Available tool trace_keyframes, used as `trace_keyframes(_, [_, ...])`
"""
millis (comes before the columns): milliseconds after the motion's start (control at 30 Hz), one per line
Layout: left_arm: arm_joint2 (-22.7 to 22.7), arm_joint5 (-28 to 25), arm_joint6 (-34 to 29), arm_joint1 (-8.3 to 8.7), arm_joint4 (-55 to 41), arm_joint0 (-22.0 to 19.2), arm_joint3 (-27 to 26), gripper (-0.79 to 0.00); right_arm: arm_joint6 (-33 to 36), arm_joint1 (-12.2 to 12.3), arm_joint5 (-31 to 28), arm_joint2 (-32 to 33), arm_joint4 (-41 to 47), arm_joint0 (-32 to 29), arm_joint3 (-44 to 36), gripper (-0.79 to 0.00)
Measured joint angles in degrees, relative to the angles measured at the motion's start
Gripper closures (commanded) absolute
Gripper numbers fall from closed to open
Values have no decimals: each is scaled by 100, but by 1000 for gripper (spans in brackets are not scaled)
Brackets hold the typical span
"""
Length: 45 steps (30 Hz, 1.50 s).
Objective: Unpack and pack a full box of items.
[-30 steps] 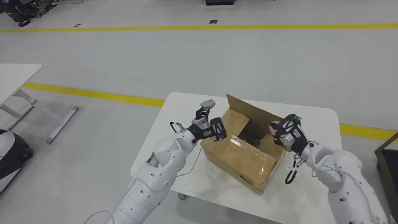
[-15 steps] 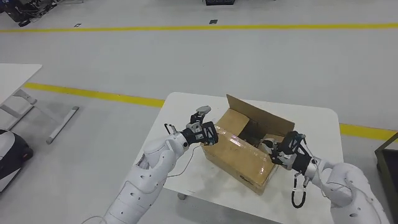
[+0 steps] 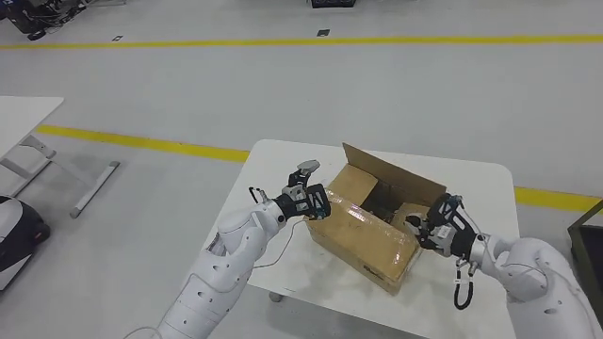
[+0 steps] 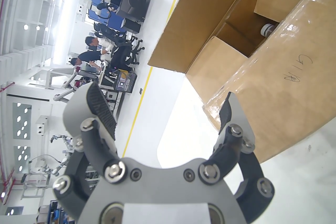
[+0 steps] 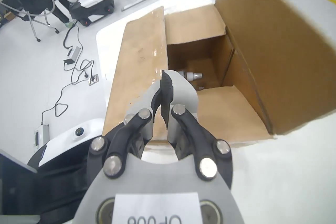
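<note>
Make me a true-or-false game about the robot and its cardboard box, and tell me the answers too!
1. The box sits on a white table. True.
2. The left gripper is squeezed shut. False: its fingers are spread wide open, right beside the box.
3. The right gripper has its fingers closed together. True.
4. The box is empty inside. False: a bottle with a white cap lies in it.
5. Every flap is folded down. False: one big flap stands up.

Access into the box [image 3: 361, 252] at centre right is limited to the gap between the lowered taped flap [image 3: 370, 225] and the upright rear flap [image 3: 396, 172].
</note>
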Motion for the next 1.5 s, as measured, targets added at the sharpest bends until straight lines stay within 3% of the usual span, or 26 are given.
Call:
trace_keyframes(233, [0, 0, 0, 0, 0, 0, 0, -785, 691, 55, 164, -169, 665, 62, 246, -748])
trace_keyframes(467, [0, 0, 0, 0, 0, 0, 0, -785, 824, 91, 264, -333, 867, 163, 399, -751])
trace_keyframes(733, [0, 0, 0, 0, 0, 0, 0, -785, 973, 101, 185, -657, 1196, 280, 607, -677])
trace_keyframes(967, [0, 0, 0, 0, 0, 0, 0, -785, 954, 144, -6, -748, 1619, 330, 678, -360])
trace_keyframes(1233, [0, 0, 0, 0, 0, 0, 0, -785, 1254, 195, -66, -1016, 2295, 417, 779, -243])
trace_keyframes(1500, [0, 0, 0, 0, 0, 0, 0, -785, 1332, 278, 19, -1522, 2887, 630, 829, -348])
